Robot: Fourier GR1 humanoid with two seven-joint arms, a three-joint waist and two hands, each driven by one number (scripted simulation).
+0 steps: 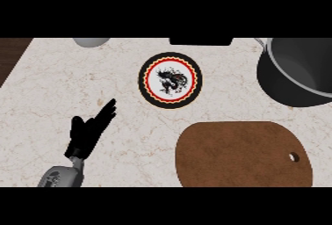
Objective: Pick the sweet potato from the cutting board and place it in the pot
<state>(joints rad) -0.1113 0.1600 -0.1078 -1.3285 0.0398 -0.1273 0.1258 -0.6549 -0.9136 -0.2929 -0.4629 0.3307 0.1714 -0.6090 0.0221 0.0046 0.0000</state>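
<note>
Cutting board at lower right shows no sweet potato; pot upper right; left hand rests, fingers straight.

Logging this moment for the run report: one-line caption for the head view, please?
Left hand open over the counter; cutting board bare, plate centre, pot at right; no sweet potato visible.

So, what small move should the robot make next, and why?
Probably leave the open left hand resting and check inside the pot: the cutting board lies bare, no sweet potato shows, and the right hand is out of view.
</note>
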